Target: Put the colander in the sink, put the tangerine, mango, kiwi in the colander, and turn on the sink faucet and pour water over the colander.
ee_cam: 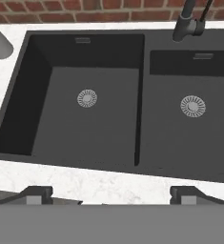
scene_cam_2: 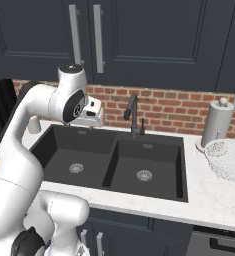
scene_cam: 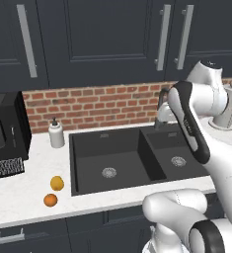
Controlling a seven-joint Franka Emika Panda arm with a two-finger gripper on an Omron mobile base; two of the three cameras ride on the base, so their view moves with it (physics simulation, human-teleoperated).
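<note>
The black double-basin sink (scene_cam: 118, 158) (scene_cam_2: 116, 160) (ee_cam: 92, 109) is set in the white marble counter, and both basins are bare. My gripper (ee_cam: 111, 194) hangs above the sink's front edge, open wide with nothing between its fingertips (ee_cam: 37, 193); its hand (scene_cam_2: 91, 114) hovers over the left basin. The white speckled colander (scene_cam_2: 228, 158) stands on the counter right of the sink. A yellow-orange mango (scene_cam: 57, 183) and a deep orange tangerine (scene_cam: 50, 200) lie on the counter left of the sink. The black sink faucet (scene_cam_2: 133, 116) (ee_cam: 187, 24) stands behind the right basin, with no water showing. The kiwi is out of view.
A white soap dispenser (scene_cam: 56, 134) stands at the sink's back left corner. A black microwave (scene_cam: 4, 136) sits at far left. A paper towel roll (scene_cam_2: 218, 124) stands behind the colander. Dark cabinets hang above the brick backsplash.
</note>
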